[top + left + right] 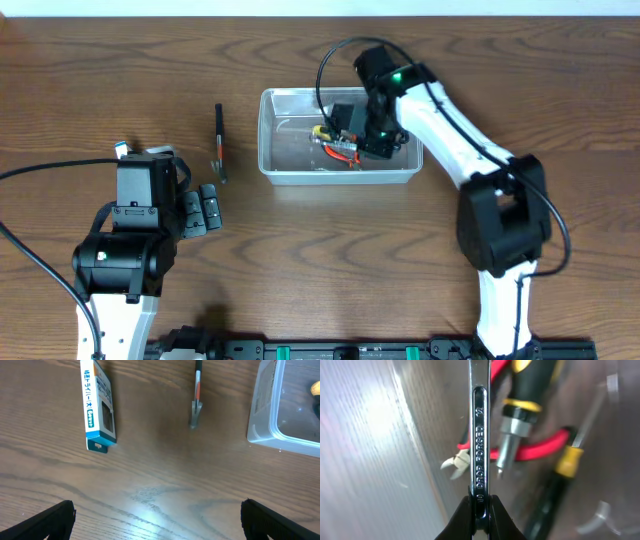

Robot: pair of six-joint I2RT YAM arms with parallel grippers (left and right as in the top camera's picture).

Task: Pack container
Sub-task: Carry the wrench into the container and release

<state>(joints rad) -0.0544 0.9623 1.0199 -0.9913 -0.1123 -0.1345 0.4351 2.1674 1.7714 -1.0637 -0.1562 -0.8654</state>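
Near the middle of the far edge of the bench (330, 260) sits the clear rectangular plastic container (300, 176). The right end effector (480, 510) reaches into it, pinched tight on a flat steel wrench (480, 430) over red-handled cutters (540, 446) and a yellow-and-black screwdriver (520, 390). Toward the left edge, the left end effector (159, 521) hovers spread wide, holding nothing.

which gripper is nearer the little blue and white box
Left. The left gripper hovers open just short of the blue-and-white cardboard box; the right gripper is far across the table, inside the clear plastic container, shut on a steel wrench.
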